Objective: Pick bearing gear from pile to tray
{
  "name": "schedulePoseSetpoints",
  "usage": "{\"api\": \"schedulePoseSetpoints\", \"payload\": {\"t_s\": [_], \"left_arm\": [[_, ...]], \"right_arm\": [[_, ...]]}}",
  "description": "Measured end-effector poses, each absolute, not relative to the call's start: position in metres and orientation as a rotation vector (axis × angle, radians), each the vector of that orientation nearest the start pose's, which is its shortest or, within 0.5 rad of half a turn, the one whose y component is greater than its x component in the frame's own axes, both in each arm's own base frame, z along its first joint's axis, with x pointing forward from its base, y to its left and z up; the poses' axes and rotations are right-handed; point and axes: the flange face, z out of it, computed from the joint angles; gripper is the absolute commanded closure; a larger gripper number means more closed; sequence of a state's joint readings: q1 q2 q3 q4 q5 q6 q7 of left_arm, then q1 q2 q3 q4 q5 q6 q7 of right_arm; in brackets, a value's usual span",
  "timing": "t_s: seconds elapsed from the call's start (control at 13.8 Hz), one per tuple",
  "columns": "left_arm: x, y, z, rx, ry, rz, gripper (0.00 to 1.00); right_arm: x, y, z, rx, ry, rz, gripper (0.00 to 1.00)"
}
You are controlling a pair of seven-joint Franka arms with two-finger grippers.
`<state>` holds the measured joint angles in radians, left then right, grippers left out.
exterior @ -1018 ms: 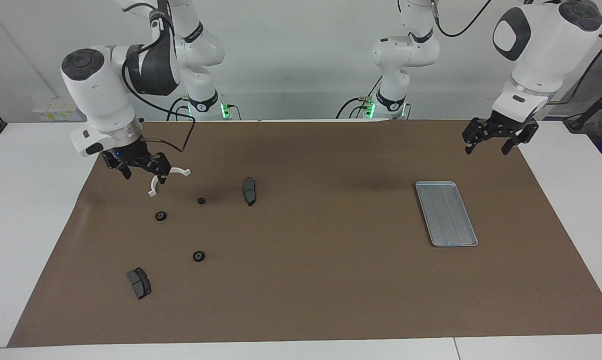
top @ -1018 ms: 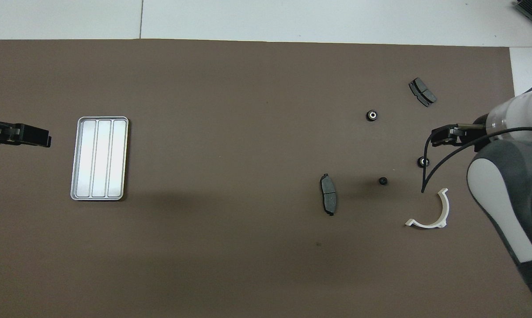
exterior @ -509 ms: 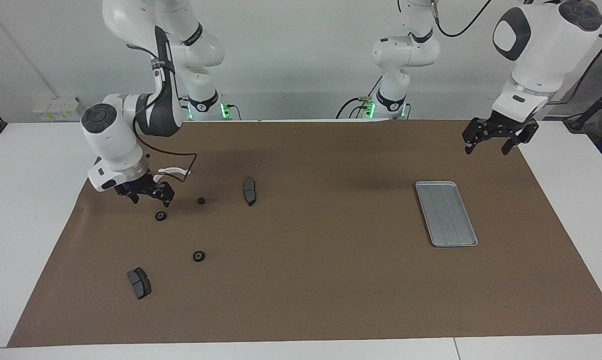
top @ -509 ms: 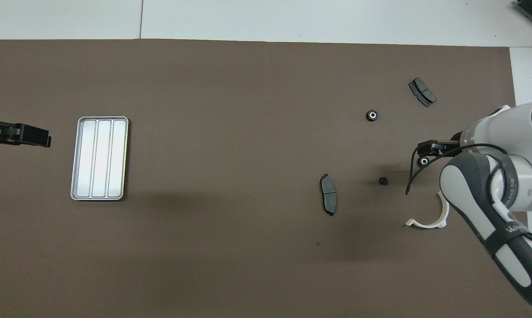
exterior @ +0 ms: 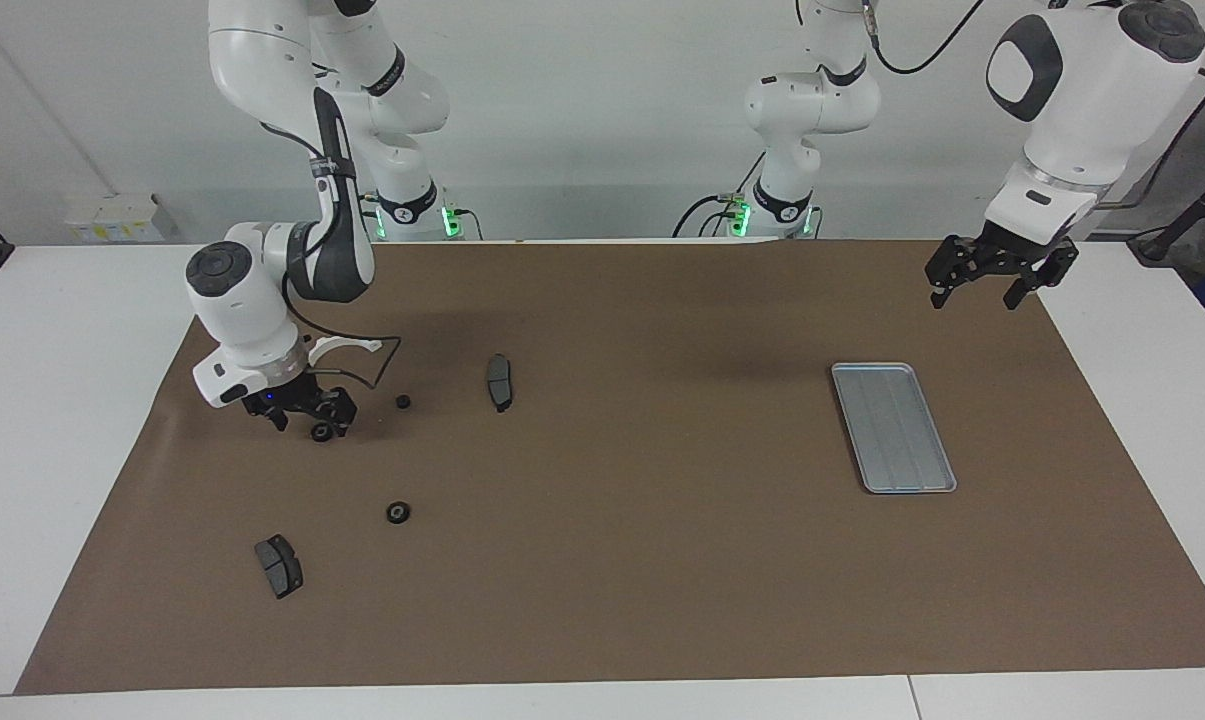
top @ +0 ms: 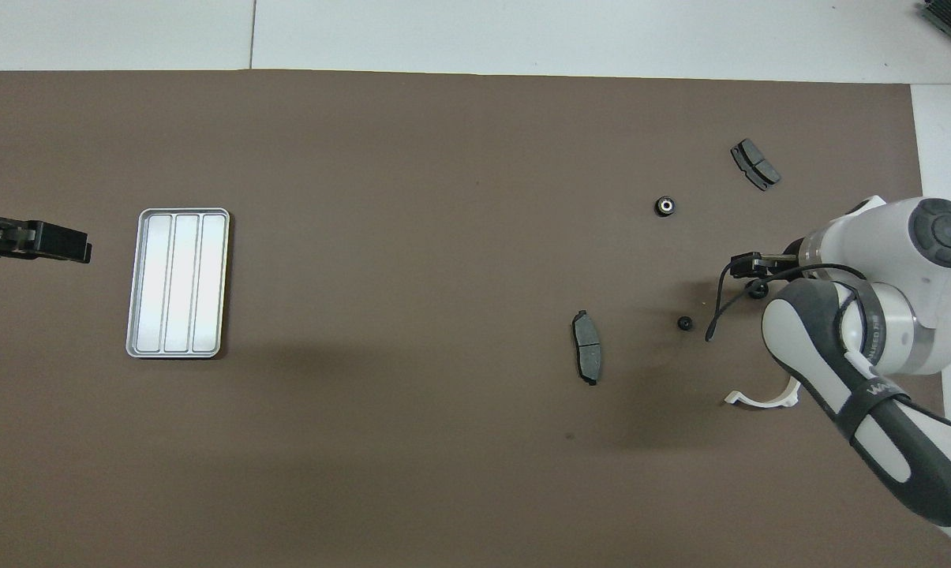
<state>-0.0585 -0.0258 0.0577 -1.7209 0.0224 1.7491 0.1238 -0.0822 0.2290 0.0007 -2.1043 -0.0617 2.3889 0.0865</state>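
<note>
Brown mat [exterior: 662,560] on a white table. My right gripper [exterior: 305,419] is low at a bearing gear [exterior: 321,432], fingers apart around it, grasp unclosed; the tray [exterior: 893,427] is empty. Left gripper [exterior: 992,275] waits, fingers spread.

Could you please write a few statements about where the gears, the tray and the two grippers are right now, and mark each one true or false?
1. The tray holds no gear. True.
2. The right gripper is down at a black gear on the mat. True.
3. The left gripper is lowered into the tray. False: it hangs in the air above the brown mat, beside the tray.
4. The white half-ring bracket lies in the tray. False: it lies on the mat at the right arm's end.
5. Two dark brake pads lie on the mat. True: one nearer the robots, one farther.
</note>
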Motion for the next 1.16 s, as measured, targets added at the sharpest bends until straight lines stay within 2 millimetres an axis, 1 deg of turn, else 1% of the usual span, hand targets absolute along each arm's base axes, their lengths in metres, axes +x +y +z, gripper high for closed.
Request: {"api": "schedulePoseSetpoints", "payload": {"t_s": [0.36,0.44,0.51,0.73,0.95,1.02,1.09,1.16], "left_arm": [[0.559,0.002,0.583,-3.11,0.199,-0.082,0.0],[0.559,0.002,0.583,-3.11,0.199,-0.082,0.0],[0.559,0.002,0.583,-3.11,0.199,-0.082,0.0],[0.559,0.002,0.583,-3.11,0.199,-0.082,0.0],[0.559,0.002,0.583,-3.11,0.199,-0.082,0.0],[0.559,0.002,0.583,-3.11,0.199,-0.082,0.0],[0.559,0.002,0.583,-3.11,0.199,-0.082,0.0],[0.559,0.002,0.583,-3.11,0.199,-0.082,0.0]], "right_arm": [[0.576,-0.047,0.3,-3.177,0.196,-0.054,0.19],[0.575,-0.047,0.298,-3.177,0.195,-0.049,0.26],[0.575,-0.047,0.297,-3.177,0.195,-0.044,0.29],[0.574,-0.047,0.295,-3.177,0.195,-0.042,0.31],[0.573,-0.048,0.291,-3.177,0.197,-0.03,0.37],[0.573,-0.049,0.29,-3.177,0.199,-0.027,0.46],[0.572,-0.05,0.289,-3.177,0.202,-0.023,0.65],[0.572,-0.05,0.288,-3.177,0.202,-0.022,0.9]]}}
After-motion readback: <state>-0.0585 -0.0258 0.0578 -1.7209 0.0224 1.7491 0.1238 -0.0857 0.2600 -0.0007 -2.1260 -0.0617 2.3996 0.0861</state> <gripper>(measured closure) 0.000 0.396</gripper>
